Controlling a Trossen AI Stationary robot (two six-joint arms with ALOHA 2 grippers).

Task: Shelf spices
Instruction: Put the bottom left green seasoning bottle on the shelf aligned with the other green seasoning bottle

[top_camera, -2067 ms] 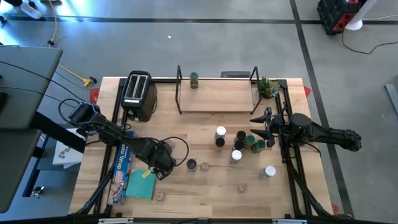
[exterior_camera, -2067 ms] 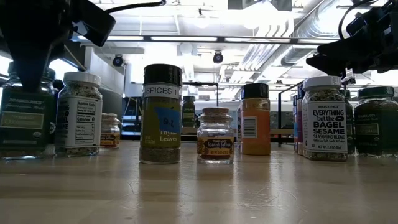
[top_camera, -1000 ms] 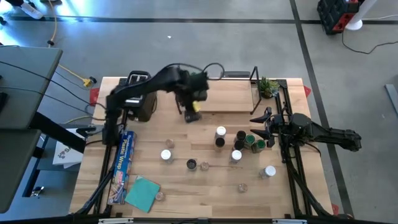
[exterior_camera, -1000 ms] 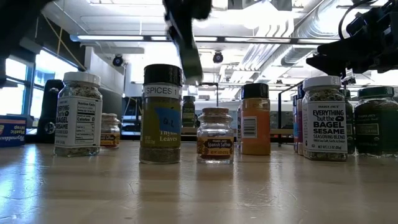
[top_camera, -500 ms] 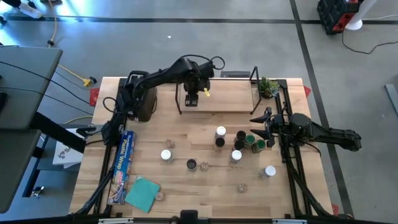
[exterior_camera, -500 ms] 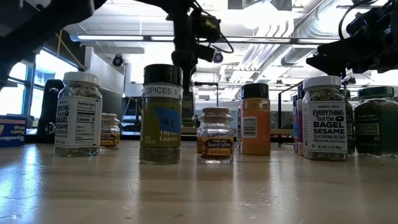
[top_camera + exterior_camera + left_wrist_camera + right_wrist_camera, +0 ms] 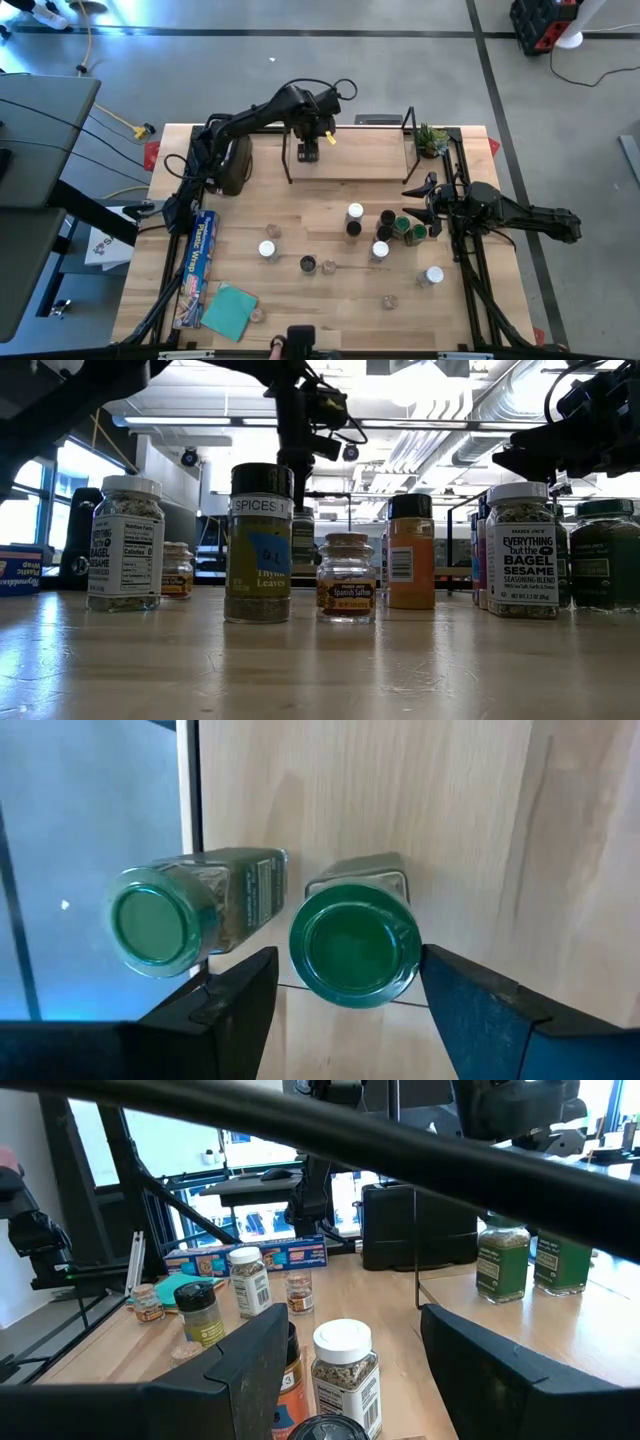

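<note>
Risk: left end effector (image 7: 345, 995) straddles a green-lidded jar (image 7: 354, 945) on the shelf (image 7: 470, 830), fingers spread, released — withdrawing crooked could topple it into the neighbouring jar (image 7: 160, 925) just beside.

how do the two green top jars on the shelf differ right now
One green-top jar sits between the left gripper's open fingers; the other jar stands free beside it, nearer the shelf's edge. The free one shows its label side; the first shows mostly its lid. Both are upright, with round green lids.

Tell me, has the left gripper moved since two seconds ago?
Yes. The left gripper moved from the front-left table area near the teal cloth to the shelf, beside the toaster.
</note>
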